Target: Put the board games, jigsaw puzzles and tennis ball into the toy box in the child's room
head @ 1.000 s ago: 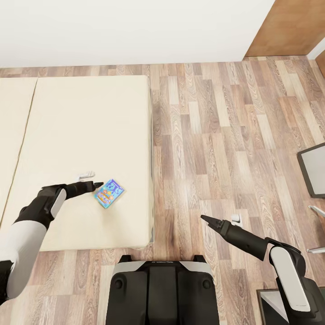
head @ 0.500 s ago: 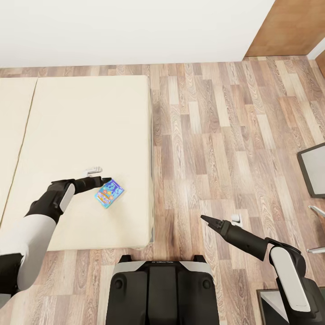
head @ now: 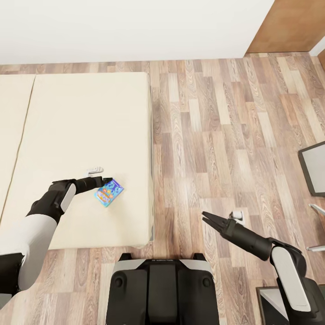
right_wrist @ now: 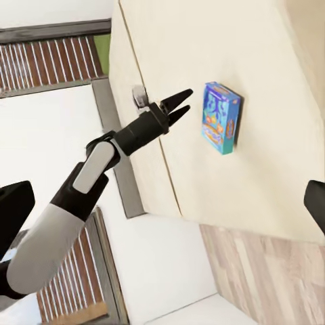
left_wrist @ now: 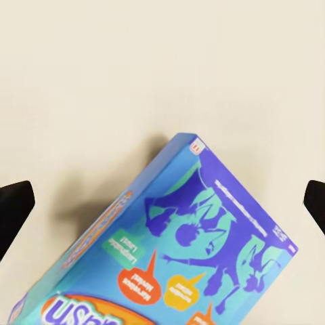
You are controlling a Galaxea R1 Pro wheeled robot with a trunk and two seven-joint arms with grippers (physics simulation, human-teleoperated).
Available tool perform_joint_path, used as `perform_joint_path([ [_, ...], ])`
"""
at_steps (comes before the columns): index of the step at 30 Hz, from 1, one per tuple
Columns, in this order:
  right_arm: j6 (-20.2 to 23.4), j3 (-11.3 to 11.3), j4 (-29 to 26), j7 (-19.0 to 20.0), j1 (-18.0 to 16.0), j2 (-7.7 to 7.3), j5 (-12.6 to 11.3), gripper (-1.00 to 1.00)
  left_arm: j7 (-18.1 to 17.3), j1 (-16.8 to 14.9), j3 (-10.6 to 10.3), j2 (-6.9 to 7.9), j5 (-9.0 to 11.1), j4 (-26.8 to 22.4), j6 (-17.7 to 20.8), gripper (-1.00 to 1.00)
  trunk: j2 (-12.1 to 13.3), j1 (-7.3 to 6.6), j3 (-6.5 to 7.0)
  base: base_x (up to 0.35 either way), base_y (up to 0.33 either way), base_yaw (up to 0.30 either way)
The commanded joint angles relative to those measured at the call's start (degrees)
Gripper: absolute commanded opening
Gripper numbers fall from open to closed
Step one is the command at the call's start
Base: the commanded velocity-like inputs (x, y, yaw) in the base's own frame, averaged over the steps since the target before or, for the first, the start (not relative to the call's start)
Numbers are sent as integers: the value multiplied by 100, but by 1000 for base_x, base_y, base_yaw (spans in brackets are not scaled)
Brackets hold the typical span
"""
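The small blue board game [head: 109, 192] lies flat on the beige bed [head: 81, 122], near its right edge. My left gripper [head: 106, 180] hovers just above the game's far-left corner, open, with nothing between its fingers. In the left wrist view the blue board game [left_wrist: 183, 250] lies close below, and the dark fingertips [left_wrist: 13, 210] stand wide apart. My right gripper [head: 208, 218] hangs open and empty over the wood floor, to the right of the bed. The right wrist view looks across at the left gripper [right_wrist: 181, 101] next to the blue board game [right_wrist: 221, 118].
Wood-plank floor [head: 216, 135] stretches right of the bed. A dark-framed grey panel [head: 315, 174] stands at the right edge. A brown wooden door [head: 289, 25] is at the back right, beside a white wall [head: 126, 27]. My base [head: 162, 289] sits at the bed's near corner.
The left gripper slid a little to the right, over the blue board game's corner. The right gripper's fingers have parted. The head view has tipped slightly.
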Motion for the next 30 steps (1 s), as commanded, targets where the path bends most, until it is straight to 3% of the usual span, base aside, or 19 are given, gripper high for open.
perform_joint_path([
  [1,18,-16,-1,123,-3,-3,24,100,-5,-2,13,-1,49,-3,49,100,-9,3,-14,0,0,0],
  [9,-17,-72,-8,466,-3,-49,30,100,-28,-2,2,8,49,-2,32,100,-9,3,-66,0,0,0],
  [30,-198,-78,-10,499,-3,-52,37,100,-31,0,-27,34,40,209,-31,100,-9,3,-106,0,0,0],
])
